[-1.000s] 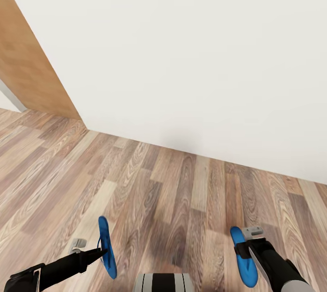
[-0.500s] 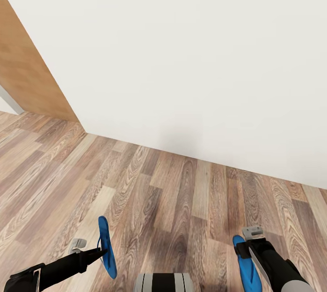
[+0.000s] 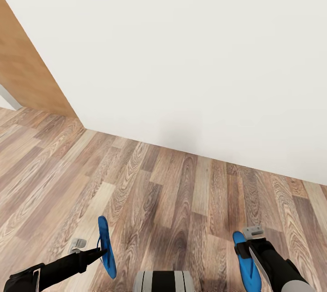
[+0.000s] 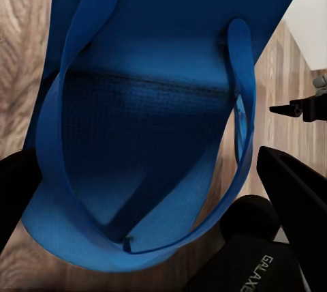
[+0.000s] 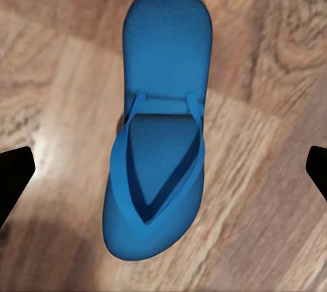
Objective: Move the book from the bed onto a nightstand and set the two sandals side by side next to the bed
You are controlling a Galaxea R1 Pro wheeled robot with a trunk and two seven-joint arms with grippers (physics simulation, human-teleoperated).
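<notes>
Wood-plank floor (image 3: 181, 192) meets white wall (image 3: 190, 55), door (image 3: 27, 73) at left.

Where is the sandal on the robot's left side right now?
In the head view the left sandal hangs on edge at the lower left, held by the left gripper above the wood floor, well apart from the other sandal at lower right.

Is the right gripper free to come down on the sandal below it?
Likely yes: the right gripper is open, fingers either side of the sandal, which lies flat on the floor with nothing between.
</notes>
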